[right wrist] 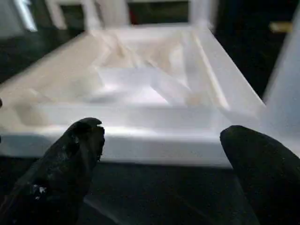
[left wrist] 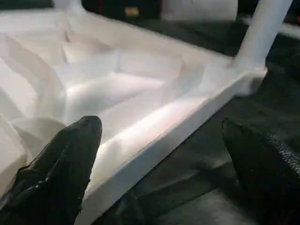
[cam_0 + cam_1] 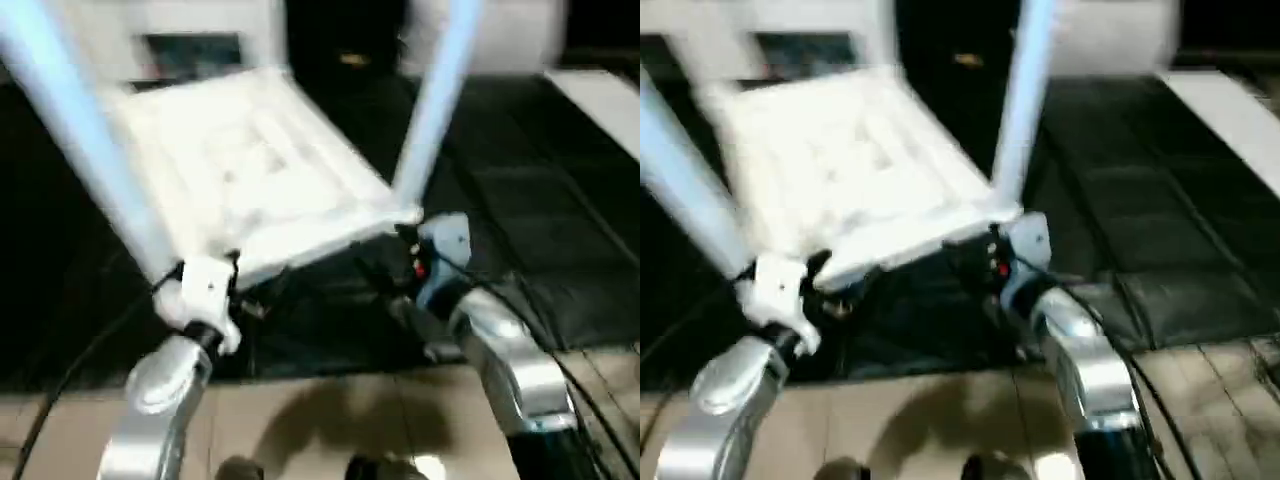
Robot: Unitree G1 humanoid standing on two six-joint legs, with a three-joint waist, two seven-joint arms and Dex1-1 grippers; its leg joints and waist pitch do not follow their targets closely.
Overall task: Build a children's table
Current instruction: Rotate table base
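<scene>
The left gripper (image 2: 159, 159) stood with its two black fingers (image 2: 61, 168) spread wide, one finger over the ribbed underside and the other outside the near rim, with no grip on anything to be seen. The right gripper (image 1: 161, 164) was likewise spread wide, both its black fingers (image 1: 70, 164) short of the near rim and gripping nothing. Between and just beyond them lay the all-white plastic children's table (image 3: 250, 170), upside down on a black-covered worktable, its rectangular top facing down and its ribbed underside facing up. The top's long axis ran away from the robot and somewhat towards its left; the near edge lay just ahead of both wrists. Round tapered white legs pointed upward from the corner sockets: one near leg (image 3: 80, 140) rose above the left wrist, leaning out to the robot's left, and another near leg (image 3: 435, 110) rose above the right wrist, close to upright. Two far legs (image 1: 93, 13) showed in the right wrist view. The silver forearms (image 3: 160, 400) reached in over a pale tiled floor (image 3: 330, 420).
</scene>
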